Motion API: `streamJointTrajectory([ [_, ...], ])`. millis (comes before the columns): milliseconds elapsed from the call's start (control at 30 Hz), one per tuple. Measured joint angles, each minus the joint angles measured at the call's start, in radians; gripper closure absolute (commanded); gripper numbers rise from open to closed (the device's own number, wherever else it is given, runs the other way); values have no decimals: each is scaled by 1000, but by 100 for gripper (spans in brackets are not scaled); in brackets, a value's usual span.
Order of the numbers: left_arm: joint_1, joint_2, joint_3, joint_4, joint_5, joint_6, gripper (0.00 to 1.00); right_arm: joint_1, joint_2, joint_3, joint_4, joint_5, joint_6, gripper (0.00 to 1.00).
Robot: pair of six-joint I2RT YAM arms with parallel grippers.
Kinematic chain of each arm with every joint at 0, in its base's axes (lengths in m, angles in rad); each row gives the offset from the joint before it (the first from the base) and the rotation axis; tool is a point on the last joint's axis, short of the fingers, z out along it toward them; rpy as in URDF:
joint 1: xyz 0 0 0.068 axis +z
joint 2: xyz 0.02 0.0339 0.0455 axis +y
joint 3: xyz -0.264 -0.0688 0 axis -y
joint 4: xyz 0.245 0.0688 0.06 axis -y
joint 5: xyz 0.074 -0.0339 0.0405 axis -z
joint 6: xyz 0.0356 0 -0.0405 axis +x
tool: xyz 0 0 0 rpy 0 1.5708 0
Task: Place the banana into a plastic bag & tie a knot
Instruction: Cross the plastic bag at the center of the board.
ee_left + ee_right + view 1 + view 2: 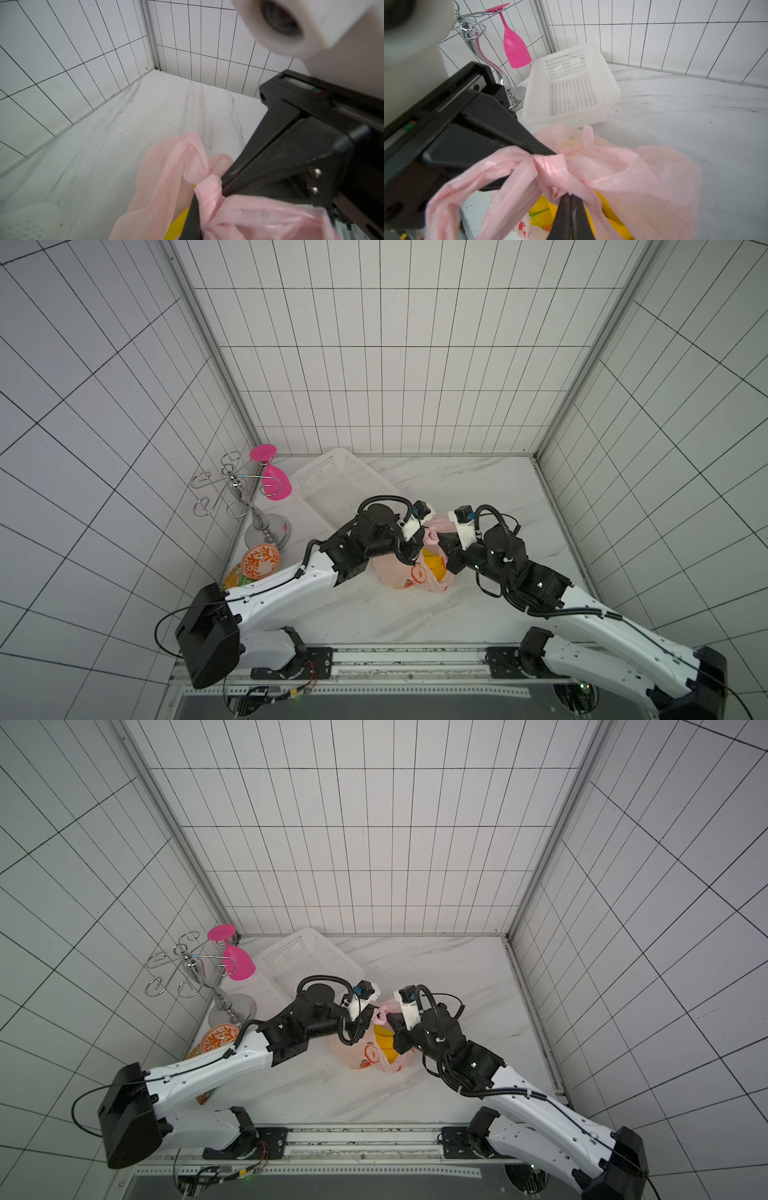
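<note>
Jaws of the right tool (569,199) are pressed together on a pinch of pink film just under the knot (550,166). The left tool (548,152) is likewise closed, its tip hard against the knot from the opposite side, though I cannot tell whether any film is nipped in it. One loose handle loop (467,187) drapes over the left tool. Below the knot sits the plastic bag (401,574), resting on the worktop (478,489) between the two arms, with the banana (384,1039) showing yellow through a gap in it. By my reading the task is nearly over: the fruit is inside and the handles are drawn into a tight bunch, so what is left is at most one firming tug, then release and retreat. The draped loop looks the likeliest snag, since it could drag the bag along when the left tool backs away. A white basket (340,485) sits just behind the bag on the left arm's side, close enough to bump. Farther from the bag on that side are a chrome rack (257,522) carrying an upturned pink glass (276,485), an orange-patterned disc (260,560) and a snack packet (235,578) partly under the left arm, all well apart from the bag.
</note>
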Motion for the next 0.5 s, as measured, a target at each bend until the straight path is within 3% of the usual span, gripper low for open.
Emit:
streamJointTrajectory([
  [333,-21,-6,0,-1,52,-4,91,-50,-53,13,-14,62,0,100],
  [500,-19,-6,-1,3,51,-24,95,-56,-53,21,-25,67,-1,100],
])
